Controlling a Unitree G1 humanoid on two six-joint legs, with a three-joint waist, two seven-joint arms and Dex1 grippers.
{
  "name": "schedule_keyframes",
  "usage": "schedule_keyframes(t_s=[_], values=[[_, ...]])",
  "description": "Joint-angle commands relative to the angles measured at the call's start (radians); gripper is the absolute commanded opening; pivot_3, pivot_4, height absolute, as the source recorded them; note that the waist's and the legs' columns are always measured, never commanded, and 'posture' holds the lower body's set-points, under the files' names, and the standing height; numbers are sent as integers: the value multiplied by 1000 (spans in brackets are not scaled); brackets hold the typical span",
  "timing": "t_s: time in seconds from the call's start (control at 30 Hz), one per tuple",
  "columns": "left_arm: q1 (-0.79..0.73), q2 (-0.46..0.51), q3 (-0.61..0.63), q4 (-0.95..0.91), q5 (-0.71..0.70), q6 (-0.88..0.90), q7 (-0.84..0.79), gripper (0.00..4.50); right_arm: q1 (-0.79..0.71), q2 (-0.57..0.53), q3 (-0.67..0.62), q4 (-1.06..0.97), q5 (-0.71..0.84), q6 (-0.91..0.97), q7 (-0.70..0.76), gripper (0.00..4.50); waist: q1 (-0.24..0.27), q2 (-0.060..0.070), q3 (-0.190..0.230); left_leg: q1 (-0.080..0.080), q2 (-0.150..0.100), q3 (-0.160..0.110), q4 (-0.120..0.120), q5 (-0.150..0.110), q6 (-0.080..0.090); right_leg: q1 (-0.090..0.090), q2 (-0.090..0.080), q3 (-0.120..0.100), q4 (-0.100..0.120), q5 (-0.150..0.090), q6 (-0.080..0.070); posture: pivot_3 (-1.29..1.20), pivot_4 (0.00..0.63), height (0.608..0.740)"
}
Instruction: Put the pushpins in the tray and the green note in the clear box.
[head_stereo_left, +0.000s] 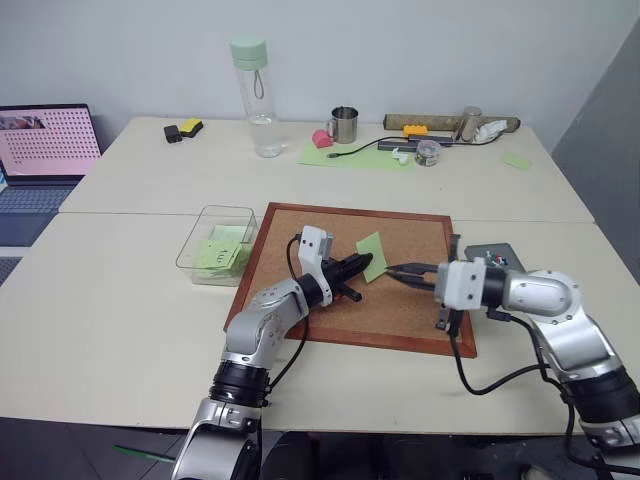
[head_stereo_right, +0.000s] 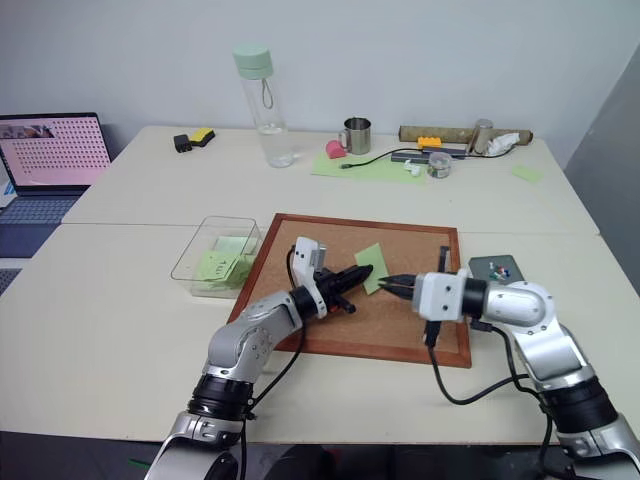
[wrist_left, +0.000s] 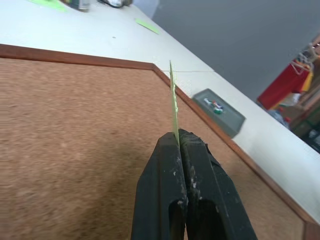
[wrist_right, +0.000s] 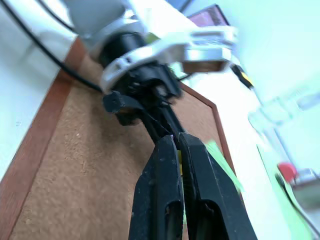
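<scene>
The left gripper pinches the green note (head_stereo_left: 372, 256) above the corkboard (head_stereo_left: 400, 310), right gripper (head_stereo_left: 393, 270) closed on a yellow pushpin. Pushpins (wrist_left: 213, 105) lie in the tray (wrist_left: 225, 117); the clear box (head_stereo_left: 200, 240) holds written notes (head_stereo_left: 222, 250).

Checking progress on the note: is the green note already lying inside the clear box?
No, the green note is pinched in the left hand above the corkboard, apart from the clear box.
</scene>
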Motion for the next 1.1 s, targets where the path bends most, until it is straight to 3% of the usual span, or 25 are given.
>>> schedule_keyframes(t_s=[0.03,0.37,0.5,0.77,0.9,1.1], values=[[-23,-7,24,-23,-3,-31,7,22,13,-36,-135,12,35,165,-85,0,2,0,0,0,0,0,0,0,0,0,0,0,0,0,0,0,150,740],[-15,22,19,-91,3,-36,-2,22,-1,-48,-240,228,-23,509,-293,0,5,0,0,0,0,1,0,0,0,0,0,1,0,0,0,0,150,740],[-9,30,14,-110,6,-36,0,0,-3,-50,-252,257,-5,605,-307,806,5,0,0,0,0,1,0,-1,1,0,0,1,0,0,0,0,150,740],[-3,36,21,-111,8,-39,8,0,-5,-49,-256,236,3,640,-309,2928,5,0,0,0,0,1,0,-1,2,0,0,1,0,0,0,0,150,740],[1,72,34,-192,29,-48,33,0,-25,-93,-258,164,48,582,-215,3732,1,0,0,0,0,1,0,-1,2,0,0,1,0,0,0,0,150,740],[45,196,108,-382,123,-83,141,0,-79,-139,-242,-18,222,529,28,3732,-10,0,1,0,0,1,-1,-1,3,0,1,1,0,0,0,0,150,740]])
